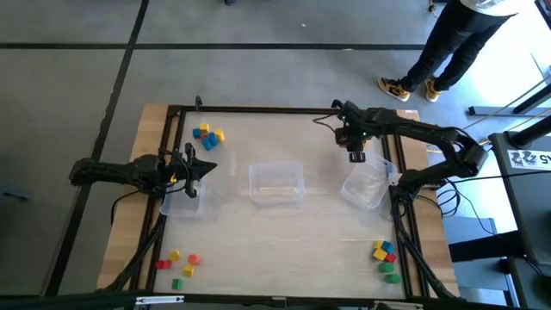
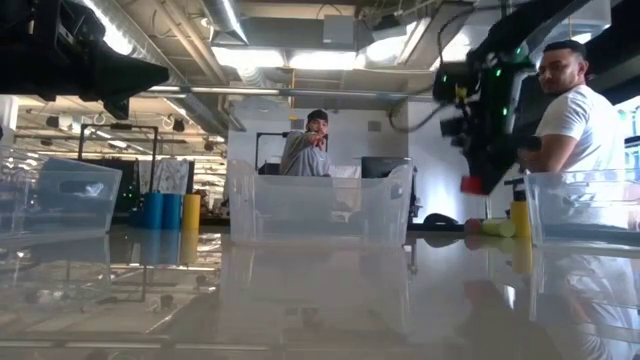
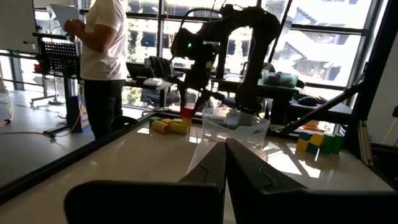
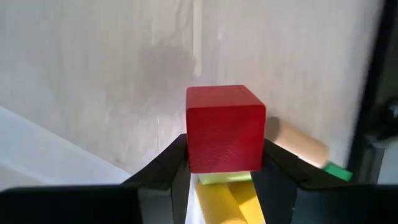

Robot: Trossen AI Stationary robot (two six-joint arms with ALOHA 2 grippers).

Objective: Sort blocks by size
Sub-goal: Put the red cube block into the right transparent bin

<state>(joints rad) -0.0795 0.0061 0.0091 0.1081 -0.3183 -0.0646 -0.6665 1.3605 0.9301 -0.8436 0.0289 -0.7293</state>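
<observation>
— What's on the tabletop [image 1: 284,228]?
— Three clear bins [image 1: 276,182], with little blocks [image 1: 207,136] in clusters near the corners.
— And the right gripper [image 4: 225,167]?
— Raised near the far right edge, clamped on a red cube [image 4: 225,129], above yellow and tan pieces.
— The left gripper [image 3: 225,163]?
— Fingers pressed together, holding nothing, over the left bin.
</observation>
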